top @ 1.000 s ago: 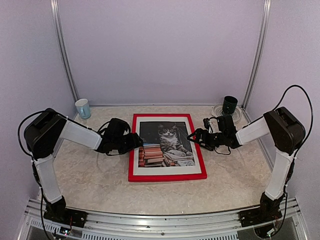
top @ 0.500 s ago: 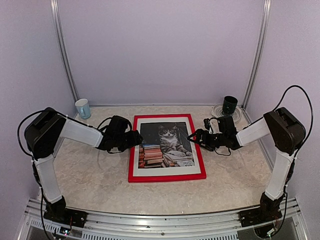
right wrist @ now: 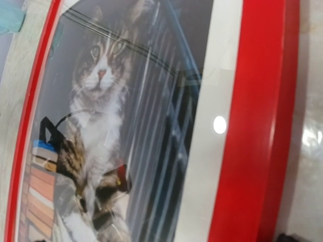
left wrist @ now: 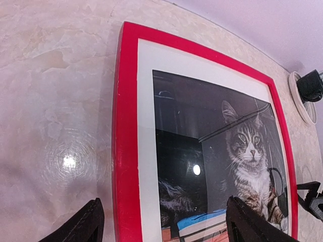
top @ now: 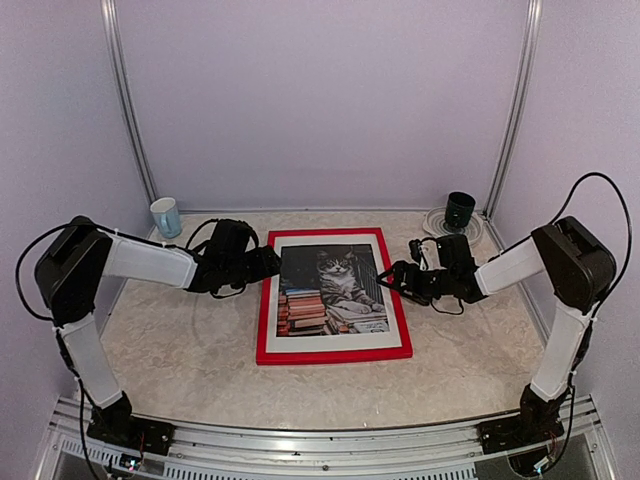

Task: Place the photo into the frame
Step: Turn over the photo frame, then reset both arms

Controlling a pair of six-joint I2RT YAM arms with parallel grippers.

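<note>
The red frame (top: 333, 352) lies flat on the middle of the table. The cat photo (top: 330, 290) sits inside it behind a white mat (top: 273, 300). My left gripper (top: 270, 265) hovers at the frame's left rail near the far corner. It is open, its dark fingertips (left wrist: 83, 227) spread wide over the rail (left wrist: 126, 151), the mat and the photo (left wrist: 217, 151), holding nothing. My right gripper (top: 385, 278) is open at the frame's right rail (right wrist: 262, 101). Its wrist view looks closely down on the photo (right wrist: 116, 101), with almost nothing of its fingers showing.
A pale blue cup (top: 166, 216) stands at the back left. A dark green cup (top: 460, 210) sits on a clear plate (top: 438, 222) at the back right. Purple walls close in the table on three sides.
My left gripper has opened wider and lifted off the frame's left rail, with its arm drawing back to the left. The right arm and the frame have barely moved.
</note>
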